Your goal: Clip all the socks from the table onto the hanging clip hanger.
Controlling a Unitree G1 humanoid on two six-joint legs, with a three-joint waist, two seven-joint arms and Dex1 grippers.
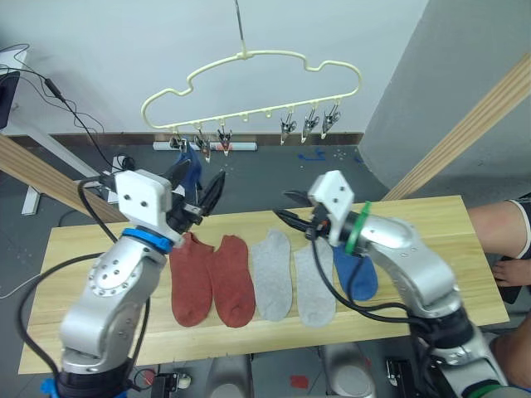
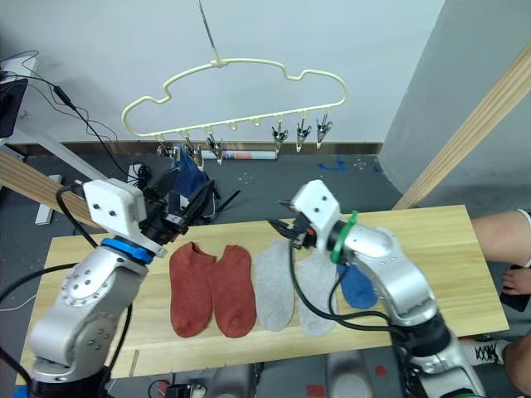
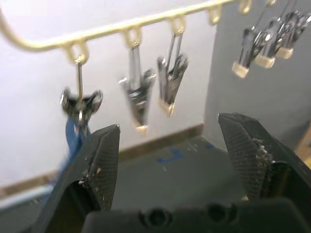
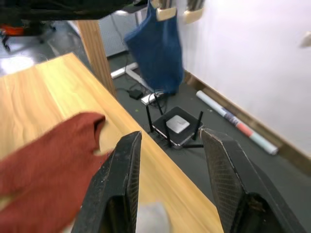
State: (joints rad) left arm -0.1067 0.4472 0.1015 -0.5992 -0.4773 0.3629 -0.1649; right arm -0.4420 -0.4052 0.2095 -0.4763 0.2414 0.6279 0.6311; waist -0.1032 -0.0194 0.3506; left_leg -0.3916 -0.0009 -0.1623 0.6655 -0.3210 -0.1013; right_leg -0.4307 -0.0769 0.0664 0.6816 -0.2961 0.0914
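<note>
One blue knit ankle sock (image 1: 190, 162) hangs from the leftmost small metal clip on the thin cream wire clip hanger with the wavy cloud-shaped top (image 1: 249, 87); the other five clips (image 1: 309, 124) hang bare. Five socks lie flat in a row on the long pale plank table (image 1: 431, 224): two rust-red (image 1: 211, 278), two light grey (image 1: 292, 276), and one blue sock (image 1: 355, 274) at the right end, partly under the right arm. Judged progress: one of six clipped, five left. Left gripper (image 1: 197, 195) is raised above the table's far edge, beside the hung sock, black fingers spread wide and empty; the left wrist view looks up at the clips between its fingers (image 3: 103, 160). Right gripper (image 1: 292, 217) hovers over the grey socks, fingers apart, holding nothing. A person's leg (image 1: 498, 228) shows at the table's right end.
</note>
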